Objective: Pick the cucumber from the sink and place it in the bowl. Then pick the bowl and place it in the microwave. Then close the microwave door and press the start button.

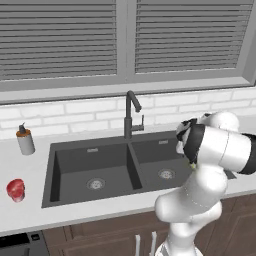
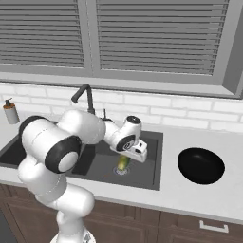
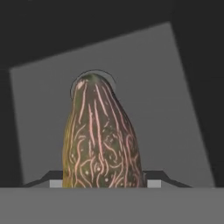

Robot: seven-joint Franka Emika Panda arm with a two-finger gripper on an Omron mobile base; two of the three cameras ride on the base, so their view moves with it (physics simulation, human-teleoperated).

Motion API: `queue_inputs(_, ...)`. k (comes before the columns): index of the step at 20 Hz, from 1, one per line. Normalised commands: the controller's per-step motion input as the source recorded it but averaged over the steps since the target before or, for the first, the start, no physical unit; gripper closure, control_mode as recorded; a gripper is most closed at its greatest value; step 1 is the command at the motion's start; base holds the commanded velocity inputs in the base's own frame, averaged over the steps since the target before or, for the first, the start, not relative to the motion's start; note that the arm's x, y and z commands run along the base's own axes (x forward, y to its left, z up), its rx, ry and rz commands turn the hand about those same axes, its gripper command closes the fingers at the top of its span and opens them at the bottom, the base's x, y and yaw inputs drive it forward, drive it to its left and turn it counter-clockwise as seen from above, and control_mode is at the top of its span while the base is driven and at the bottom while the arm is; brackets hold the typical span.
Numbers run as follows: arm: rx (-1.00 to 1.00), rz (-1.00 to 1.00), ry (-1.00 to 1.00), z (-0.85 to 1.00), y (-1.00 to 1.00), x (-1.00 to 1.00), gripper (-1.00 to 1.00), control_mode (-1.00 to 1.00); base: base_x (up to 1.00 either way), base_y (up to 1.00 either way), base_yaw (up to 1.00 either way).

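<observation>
Over the right basin of the dark grey double-basin sink (image 2: 147,178), the two-finger gripper (image 2: 124,163) is clamped on the short yellowish-green cucumber (image 3: 101,140), which hangs just above the round steel drain (image 2: 121,171). Its pale-veined skin sits between the two finger tips in the hand view. Well apart, on the pale counter (image 2: 190,199) to the right, stands the small round black bowl (image 2: 200,165).
</observation>
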Motion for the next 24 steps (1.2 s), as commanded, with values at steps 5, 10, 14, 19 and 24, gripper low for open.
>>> queue_inputs(5,0.0,-0.08,-0.07,0.94,-0.72,-0.45,1.0,-1.0,0.0,0.0,0.0)
queue_inputs(10,0.0,-0.13,-0.12,0.71,-0.48,-0.53,1.0,-1.0,0.0,0.0,0.0)
queue_inputs(14,0.0,-0.17,-0.07,0.57,-0.44,-0.54,1.0,-1.0,0.0,0.0,0.0)
queue_inputs(19,0.0,-0.21,-0.01,0.34,-0.39,-0.13,1.0,-1.0,0.0,0.0,0.0)
queue_inputs(24,0.0,-0.24,0.03,0.12,-0.22,0.0,1.0,-1.0,0.0,0.0,0.0)
